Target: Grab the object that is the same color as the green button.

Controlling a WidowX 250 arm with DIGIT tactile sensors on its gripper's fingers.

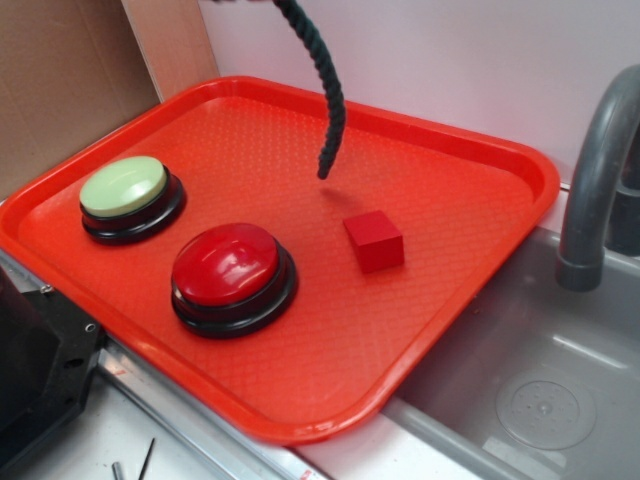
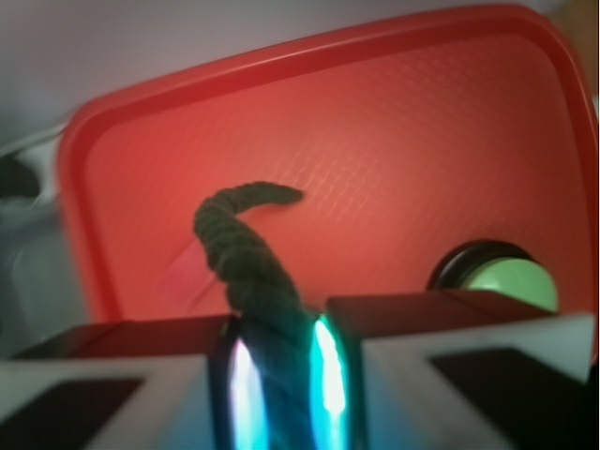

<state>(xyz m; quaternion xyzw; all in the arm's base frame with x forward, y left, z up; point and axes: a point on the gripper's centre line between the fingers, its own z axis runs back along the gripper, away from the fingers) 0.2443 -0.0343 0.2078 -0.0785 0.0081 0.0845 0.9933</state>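
Note:
A dark green twisted rope (image 1: 328, 95) hangs down from the top edge of the exterior view, its free end a little above the orange tray (image 1: 470, 215). The gripper itself is out of that view. In the wrist view my gripper (image 2: 279, 375) is shut on the rope (image 2: 246, 244), which sticks out between the two pads and curls over the tray (image 2: 394, 141). The green button (image 1: 124, 188), pale and domed on a black base, sits at the tray's left; it also shows at the right in the wrist view as the green button (image 2: 511, 281).
A red button (image 1: 228, 265) on a black base stands near the tray's front. A small red cube (image 1: 374, 240) lies below and right of the rope's end. A grey sink (image 1: 540, 400) with a faucet (image 1: 595, 170) is to the right. Cardboard (image 1: 70, 80) stands at the back left.

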